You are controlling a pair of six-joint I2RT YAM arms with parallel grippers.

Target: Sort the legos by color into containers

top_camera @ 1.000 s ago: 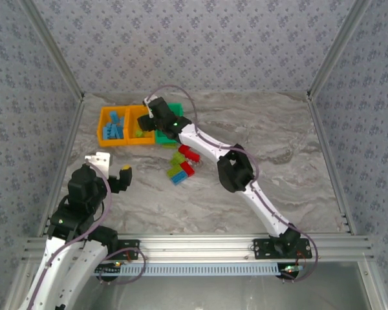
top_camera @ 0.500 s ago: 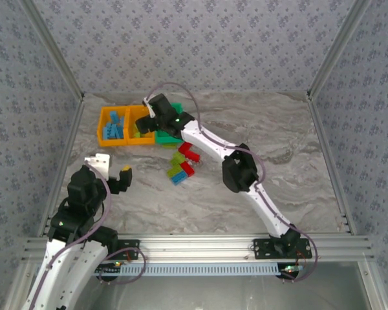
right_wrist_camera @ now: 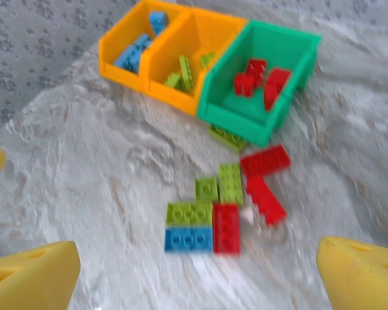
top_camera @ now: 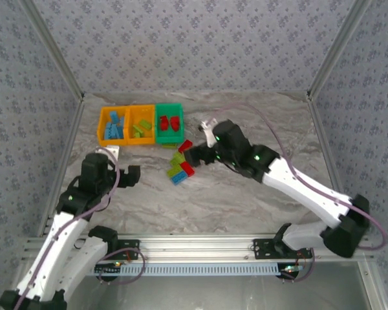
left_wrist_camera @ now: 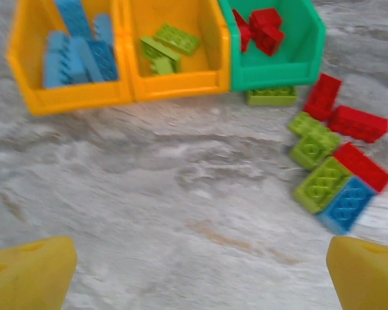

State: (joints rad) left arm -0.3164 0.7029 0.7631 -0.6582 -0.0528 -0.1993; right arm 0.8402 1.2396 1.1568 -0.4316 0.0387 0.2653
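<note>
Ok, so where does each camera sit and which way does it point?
Top external: above and behind the robot, looking down on the table; left arm with left gripper, right arm with right gripper show.
Left wrist: on the left arm, facing the bins and loose legos; own yellow fingertips at bottom corners.
Right wrist: on the right arm, angled down at the same legos; fingertips likewise.
Shared by both wrists: green bin holding red legos.
</note>
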